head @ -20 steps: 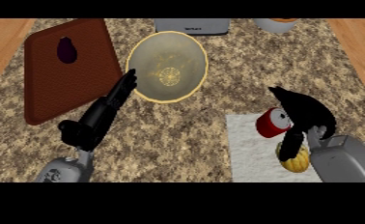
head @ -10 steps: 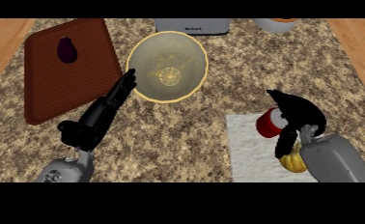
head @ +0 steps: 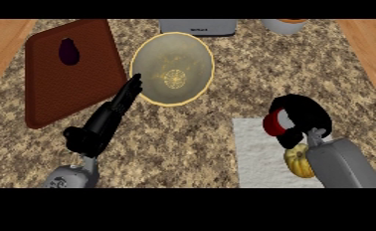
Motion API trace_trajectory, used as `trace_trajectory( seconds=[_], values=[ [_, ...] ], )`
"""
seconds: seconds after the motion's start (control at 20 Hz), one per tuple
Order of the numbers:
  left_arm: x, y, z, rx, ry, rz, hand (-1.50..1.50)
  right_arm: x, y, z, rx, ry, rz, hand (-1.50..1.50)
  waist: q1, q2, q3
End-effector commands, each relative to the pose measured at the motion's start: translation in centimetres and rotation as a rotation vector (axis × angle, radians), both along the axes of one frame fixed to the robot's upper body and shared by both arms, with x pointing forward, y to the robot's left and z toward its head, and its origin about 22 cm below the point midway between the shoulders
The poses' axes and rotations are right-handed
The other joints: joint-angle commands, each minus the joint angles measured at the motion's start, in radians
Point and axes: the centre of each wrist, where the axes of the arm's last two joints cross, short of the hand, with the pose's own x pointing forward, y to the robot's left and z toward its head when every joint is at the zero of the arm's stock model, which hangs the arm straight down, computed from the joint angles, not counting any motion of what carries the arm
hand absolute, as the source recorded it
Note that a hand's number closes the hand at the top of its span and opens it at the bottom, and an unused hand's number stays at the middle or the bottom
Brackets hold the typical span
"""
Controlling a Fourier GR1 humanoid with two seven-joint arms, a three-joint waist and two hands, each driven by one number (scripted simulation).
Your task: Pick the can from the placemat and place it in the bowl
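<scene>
The red can with a white end (head: 277, 122) lies at the upper part of the white placemat (head: 255, 154), and my right hand (head: 305, 115) curls over and around it, hiding most of it. The yellowish bowl (head: 172, 68) sits on the counter up and to the left of the can, with nothing in it. My left hand (head: 110, 116) stays open, its straight fingers pointing up toward the bowl's lower left rim.
A yellow squash-like object (head: 297, 159) lies on the placemat just below the can. A brown cutting board (head: 66, 70) with a dark purple eggplant (head: 68, 52) fills the left. A grey appliance (head: 198, 26) and a cup (head: 285, 25) stand at the back edge.
My right hand has moved left and closed around the can on the placemat. The left arm has not moved.
</scene>
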Motion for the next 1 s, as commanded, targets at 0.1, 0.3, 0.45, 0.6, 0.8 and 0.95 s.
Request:
trace_trajectory(
  seconds=[0.1,0.3,0.45,0.6,0.8,0.95],
  values=[
    [-0.4,-0.6,0.2,-0.003,-0.006,0.010,0.00,-0.2,6.6,1.0,0.024,-0.072,0.089,1.50,0.003,0.000,0.001],
    [0.5,-2.1,0.8,0.007,-0.011,-0.099,0.00,-2.0,19.1,1.7,0.017,-0.119,0.318,1.50,0.116,0.016,0.000],
    [0.6,-4.1,0.5,-0.010,-0.011,-0.142,0.00,-2.4,21.8,2.0,-0.021,-0.138,0.365,1.50,0.147,0.024,0.000],
    [0.9,-3.8,0.7,-0.002,-0.015,-0.159,0.00,-2.1,23.6,2.1,-0.039,-0.193,0.339,1.50,0.153,0.024,0.000],
    [0.7,-3.8,0.2,0.008,0.008,-0.133,0.00,-1.7,26.1,5.7,-0.120,-0.386,0.239,1.50,0.144,0.012,-0.001],
    [1.9,-3.3,1.3,-0.008,-0.017,-0.125,0.00,-2.2,27.6,7.1,-0.096,-0.508,0.194,1.50,0.133,0.011,-0.001]
  ],
)
